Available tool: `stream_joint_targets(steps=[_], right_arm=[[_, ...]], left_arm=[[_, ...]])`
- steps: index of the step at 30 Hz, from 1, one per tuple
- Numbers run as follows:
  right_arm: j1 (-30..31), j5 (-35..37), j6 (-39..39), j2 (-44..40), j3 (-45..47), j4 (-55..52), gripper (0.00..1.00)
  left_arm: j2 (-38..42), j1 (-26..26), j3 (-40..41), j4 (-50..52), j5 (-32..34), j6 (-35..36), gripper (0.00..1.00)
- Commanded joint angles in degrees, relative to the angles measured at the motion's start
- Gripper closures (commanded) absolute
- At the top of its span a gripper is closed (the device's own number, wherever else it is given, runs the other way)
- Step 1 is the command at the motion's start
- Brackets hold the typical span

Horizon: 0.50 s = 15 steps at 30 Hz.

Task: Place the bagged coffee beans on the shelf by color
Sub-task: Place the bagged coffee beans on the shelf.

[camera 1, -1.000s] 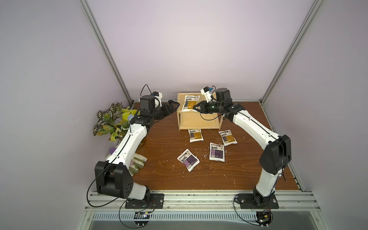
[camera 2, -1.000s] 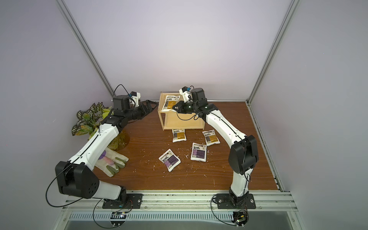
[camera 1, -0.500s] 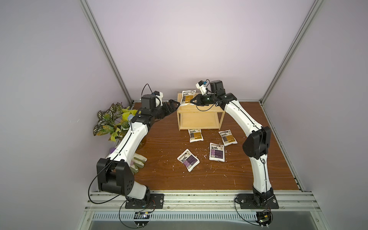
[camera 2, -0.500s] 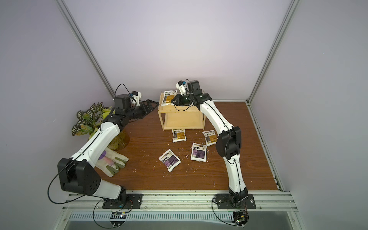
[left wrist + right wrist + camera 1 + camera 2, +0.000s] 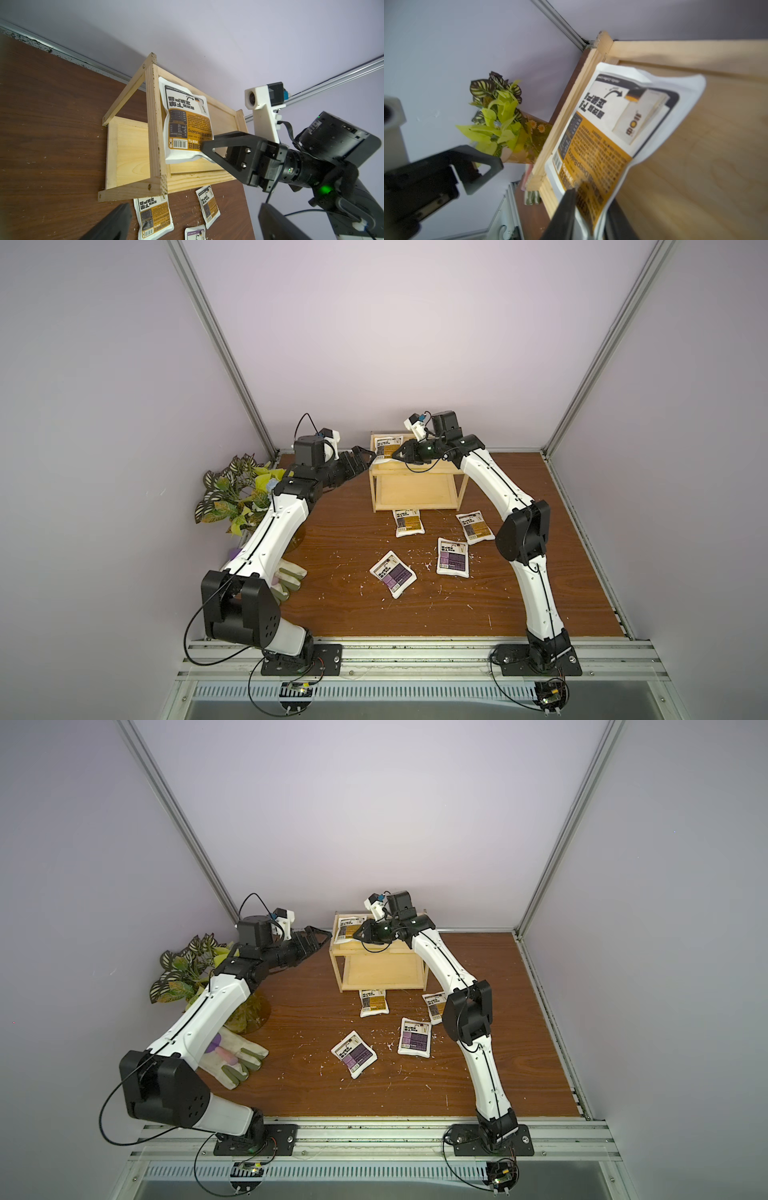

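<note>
We see the pale wood 2-tier shelf (image 5: pixel 415 491) upright at back of table (image 5: pixel 561 572). On its upper tier, L end, lies top orange pouch (image 5: pixel 386 446). Flat on the table in front, labels up, the two right ones touching at corners: mid orange pouch (image 5: pixel 408 522), right orange pouch (image 5: pixel 475 527), left purple pouch (image 5: pixel 392 573), right purple pouch (image 5: pixel 452 563).

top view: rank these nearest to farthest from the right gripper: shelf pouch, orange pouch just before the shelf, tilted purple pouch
1. Shelf pouch: on the top board, at the right gripper's jaws.
2. Orange pouch: lower, just before the shelf.
3. Tilted purple pouch: farthest, nearer the camera.
</note>
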<state>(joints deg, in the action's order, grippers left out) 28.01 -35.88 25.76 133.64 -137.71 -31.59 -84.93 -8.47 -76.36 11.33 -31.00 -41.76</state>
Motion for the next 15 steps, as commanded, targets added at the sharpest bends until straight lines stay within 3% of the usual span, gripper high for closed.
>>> stream_joint_targets(steps=[1, 6, 12, 15], right_arm=[[0.1, -0.1, -1.1, -0.6, -3.0, -1.2, 0.51], [0.0, 3.1, -1.4, -1.7, -3.3, -1.9, 0.35], [0.0, 10.5, -1.6, -3.1, -3.3, -2.8, 0.27], [0.0, 10.9, -1.0, -2.9, -3.7, -1.8, 0.27]], left_arm=[[0.0, 0.4, -1.4, -1.7, -0.1, 0.5, 0.00], [0.1, 0.5, -1.4, -1.7, 0.0, 0.4, 0.00], [0.2, 0.4, -1.2, -1.9, -0.1, 0.2, 0.01], [0.1, 0.4, -1.1, -2.0, -0.1, 0.1, 0.01]])
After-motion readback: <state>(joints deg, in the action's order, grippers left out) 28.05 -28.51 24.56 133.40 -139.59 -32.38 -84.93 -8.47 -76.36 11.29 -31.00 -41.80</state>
